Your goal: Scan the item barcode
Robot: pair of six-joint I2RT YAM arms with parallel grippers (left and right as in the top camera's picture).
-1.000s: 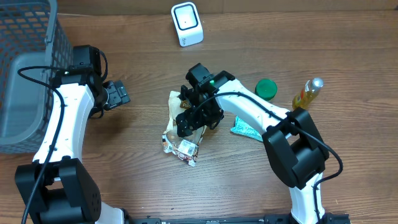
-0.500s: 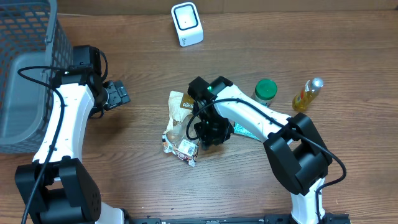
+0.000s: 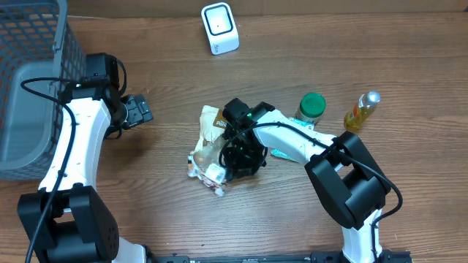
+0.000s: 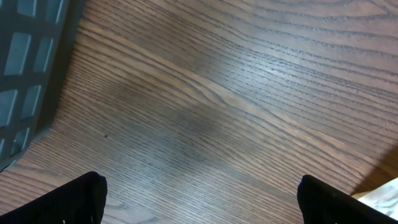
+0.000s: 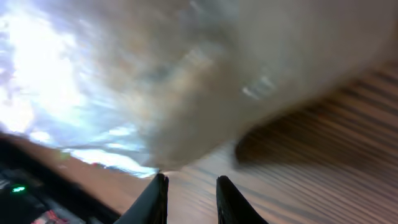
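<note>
The item, a crinkly clear-and-tan snack bag, lies mid-table with a white label patch at its lower end. My right gripper sits on the bag's right side, its jaws drawn narrow on the bag. In the right wrist view the blurred bag fills the upper frame right at my right gripper and casts a shadow on the wood. The white barcode scanner stands at the table's far edge. My left gripper hovers open over bare wood to the left.
A grey mesh basket fills the far left, and its wall shows in the left wrist view. Right of the bag lie a teal packet, a green-lidded jar and a yellow bottle.
My right gripper came down onto the bag's right side and closed from wide open to a narrow gap. The bag has bunched and shifted slightly. The left arm has not moved.
</note>
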